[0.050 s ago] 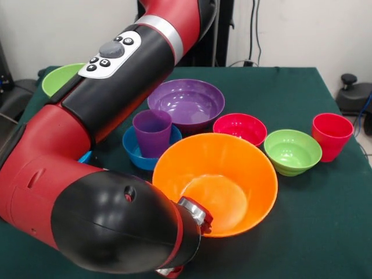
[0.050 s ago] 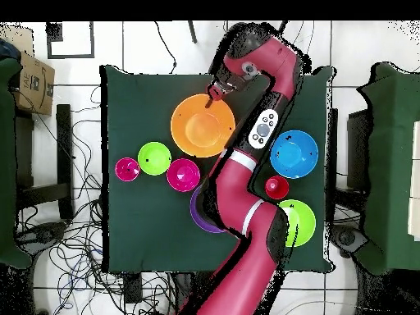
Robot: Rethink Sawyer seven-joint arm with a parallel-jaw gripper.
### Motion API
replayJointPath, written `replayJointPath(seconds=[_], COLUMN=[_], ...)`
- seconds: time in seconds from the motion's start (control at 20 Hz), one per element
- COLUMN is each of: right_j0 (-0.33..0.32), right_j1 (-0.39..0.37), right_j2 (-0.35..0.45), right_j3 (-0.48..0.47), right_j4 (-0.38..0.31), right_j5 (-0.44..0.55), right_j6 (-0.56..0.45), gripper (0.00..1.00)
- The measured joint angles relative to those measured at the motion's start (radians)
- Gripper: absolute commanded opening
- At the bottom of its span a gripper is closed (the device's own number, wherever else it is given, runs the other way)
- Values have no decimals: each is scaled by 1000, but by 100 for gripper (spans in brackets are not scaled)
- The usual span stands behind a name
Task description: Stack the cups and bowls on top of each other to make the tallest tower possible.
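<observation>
A large orange bowl (image 1: 232,174) (image 2: 201,125) stands at the table's middle. My gripper (image 2: 218,90) is at its rim, on the side away from the other dishes; the front view hides it behind the arm's wrist (image 1: 195,212). A purple cup (image 1: 152,132) stands upright inside a small blue bowl (image 1: 132,152). Behind them sits a large purple bowl (image 1: 187,102) (image 2: 197,215). To the right come a red-pink bowl (image 1: 239,127) (image 2: 183,175), a small lime green bowl (image 1: 292,151) (image 2: 154,157) and a red cup (image 1: 331,135) (image 2: 126,169).
A large blue bowl (image 2: 294,153), a second red cup (image 2: 276,188) and a large lime green bowl (image 2: 297,221) (image 1: 58,78) stand on the arm's other side. The arm (image 1: 104,174) lies across the table and covers much of it. A cardboard box (image 2: 33,80) sits off the table.
</observation>
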Motion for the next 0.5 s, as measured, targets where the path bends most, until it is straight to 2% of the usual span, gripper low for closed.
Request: replayJointPath(seconds=[0.5], right_j0=[-2], right_j1=[-16], right_j2=[-41], right_j3=[31], right_j4=[47], right_j5=[-7], right_j6=[0], gripper=[0])
